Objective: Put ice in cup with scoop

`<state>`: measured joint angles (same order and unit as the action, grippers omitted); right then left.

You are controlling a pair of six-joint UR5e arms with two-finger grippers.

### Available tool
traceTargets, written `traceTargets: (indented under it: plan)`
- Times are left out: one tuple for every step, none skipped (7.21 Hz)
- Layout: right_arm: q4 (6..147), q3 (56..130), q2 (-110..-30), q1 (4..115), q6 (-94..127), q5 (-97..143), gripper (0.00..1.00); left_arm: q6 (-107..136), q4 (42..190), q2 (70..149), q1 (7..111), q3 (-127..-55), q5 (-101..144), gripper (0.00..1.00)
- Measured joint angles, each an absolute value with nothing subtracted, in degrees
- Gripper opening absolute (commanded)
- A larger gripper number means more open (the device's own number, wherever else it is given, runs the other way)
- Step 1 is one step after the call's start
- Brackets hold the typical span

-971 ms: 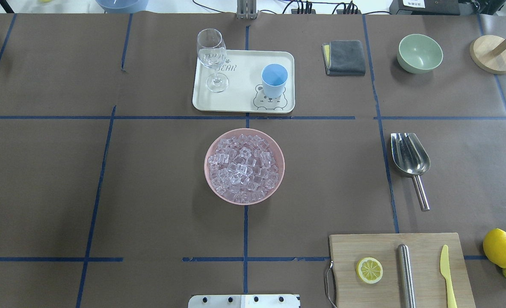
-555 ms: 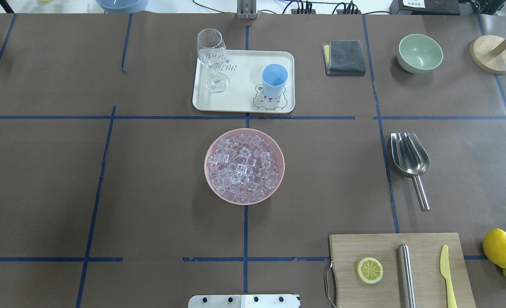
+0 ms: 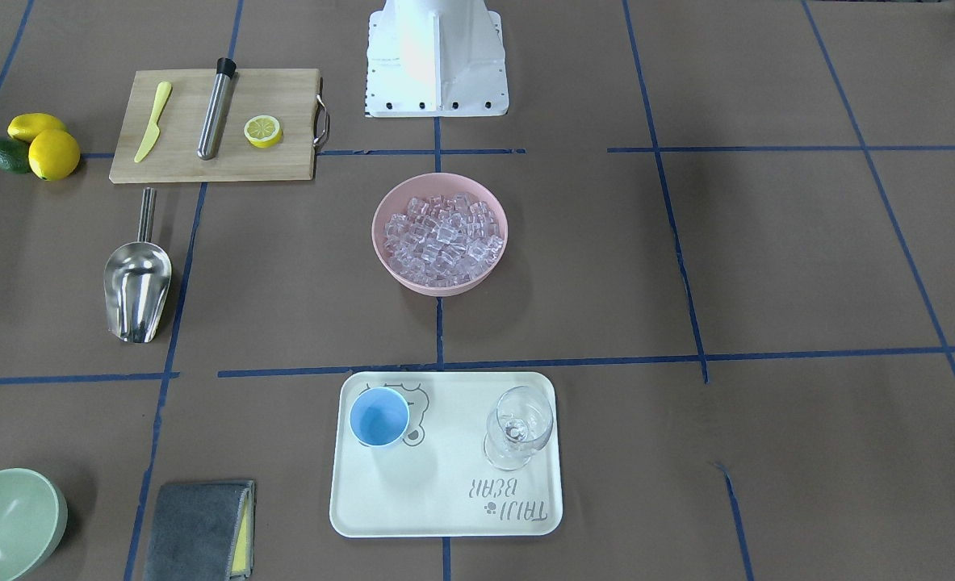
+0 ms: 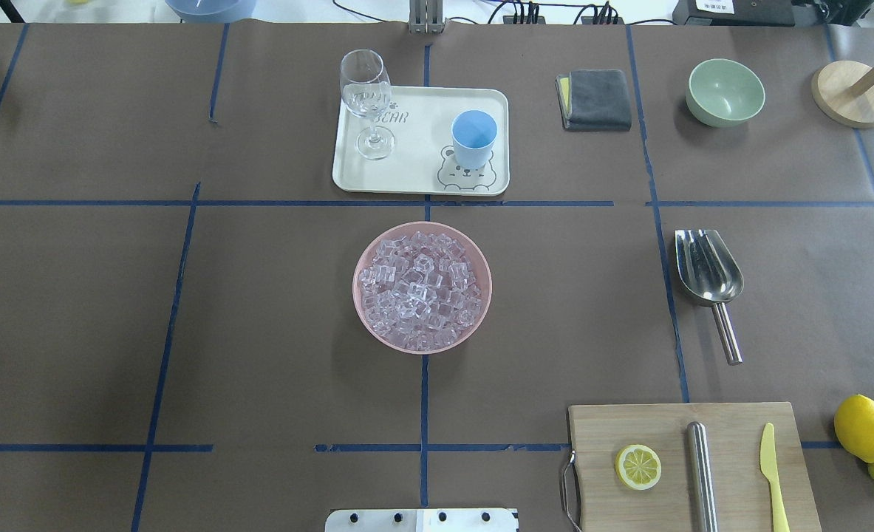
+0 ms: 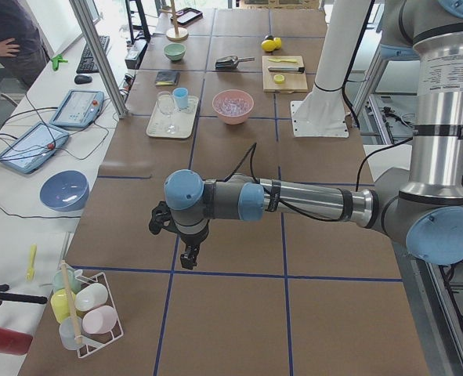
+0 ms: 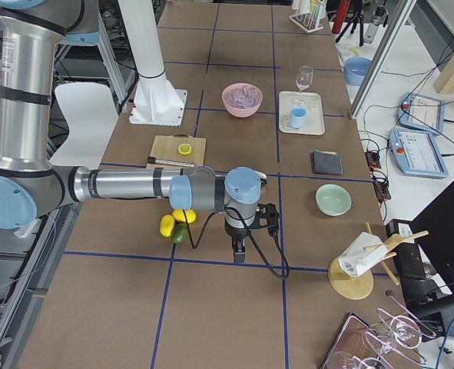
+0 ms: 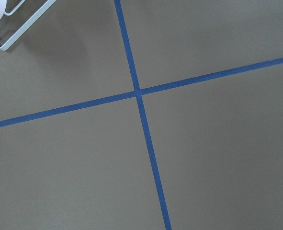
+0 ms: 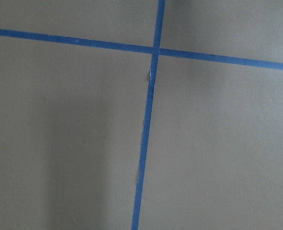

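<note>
The ice fills a pink bowl at the table's middle. Beyond it, the light-blue cup stands upright on a cream tray, to the right of a wine glass. The steel scoop lies on the table far to the right, handle toward the robot. Neither gripper shows in the overhead or front-facing view. The left gripper hangs over bare table at the left end, and the right gripper hangs near the lemons at the right end. I cannot tell whether either is open or shut.
A cutting board holds a lemon half, a steel tube and a yellow knife. Lemons, a green bowl, a grey cloth and a wooden stand sit on the right side. A white rack stands near the left gripper.
</note>
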<state>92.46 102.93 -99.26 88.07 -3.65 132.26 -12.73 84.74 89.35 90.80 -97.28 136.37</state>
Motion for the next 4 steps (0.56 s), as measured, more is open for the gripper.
traceTargets:
  plan:
    - [92.5,103.3,-99.3,88.1,-3.5,132.4,1.0,-12.6,84.7,89.4,90.8,-97.3,136.3,1.0]
    - [92.5,104.2,-99.3,88.1,-3.3,132.4,1.0,-12.5,84.8,89.4,90.8,-97.6,136.2,1.0]
    - [92.5,105.4,-99.3,88.1,-3.2,132.4,1.0,-12.3,84.8,89.5,90.8,-97.9,136.2,1.0]
    - [92.5,106.4,-99.3,88.1,-3.1,132.4,1.0,-12.2,85.0,89.9,90.8,-98.0,136.4,1.0]
